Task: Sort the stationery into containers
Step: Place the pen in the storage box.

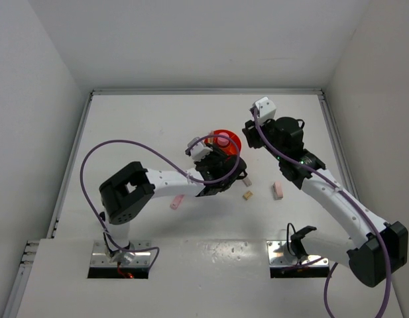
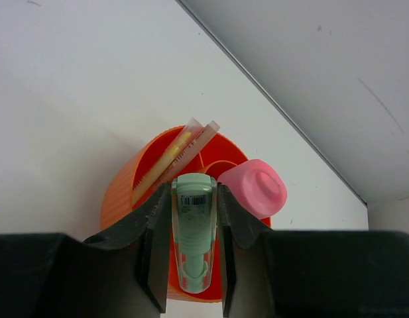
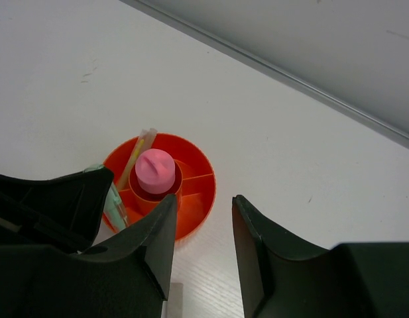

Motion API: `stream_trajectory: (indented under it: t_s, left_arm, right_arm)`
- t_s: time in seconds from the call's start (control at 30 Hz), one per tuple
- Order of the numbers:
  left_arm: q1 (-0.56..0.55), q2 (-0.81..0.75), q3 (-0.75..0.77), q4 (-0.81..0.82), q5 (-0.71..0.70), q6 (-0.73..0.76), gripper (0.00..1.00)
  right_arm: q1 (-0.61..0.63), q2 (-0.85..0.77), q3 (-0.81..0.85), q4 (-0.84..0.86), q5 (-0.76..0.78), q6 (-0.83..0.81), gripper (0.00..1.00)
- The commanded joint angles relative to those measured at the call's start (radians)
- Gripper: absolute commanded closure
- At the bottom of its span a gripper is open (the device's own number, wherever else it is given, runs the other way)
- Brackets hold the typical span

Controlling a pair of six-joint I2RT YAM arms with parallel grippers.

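Observation:
The round orange organiser stands mid-table. A pink-capped tube stands in its central well, and a cream stick leans in an outer compartment. My left gripper is shut on a green eraser in a clear sleeve and holds it over the organiser's near rim. My right gripper is open and empty, just right of the organiser and above the table. The pink cap and the green eraser also show in the right wrist view.
Four loose items lie on the table in front of the organiser: a pink piece, a greyish stick, a tiny tan cube and a pink eraser. White walls close the table at the back and both sides.

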Motion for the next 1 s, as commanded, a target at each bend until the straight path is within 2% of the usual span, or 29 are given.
stream_trajectory:
  t_s: [0.0, 0.7, 0.97]
  left_arm:
    - [0.015, 0.006, 0.015, 0.004, -0.047, -0.057, 1.0]
    - [0.035, 0.043, 0.024, 0.013, -0.02, -0.036, 1.0]
    - [0.026, 0.043, 0.024, 0.013, -0.02, -0.026, 0.69]
  right_arm:
    - [-0.006, -0.023, -0.001, 0.039, -0.016, 0.013, 0.61]
    - [-0.015, -0.023, -0.001, 0.039, -0.025, 0.013, 0.61]
    - [-0.015, -0.023, -0.001, 0.039, -0.025, 0.013, 0.61]
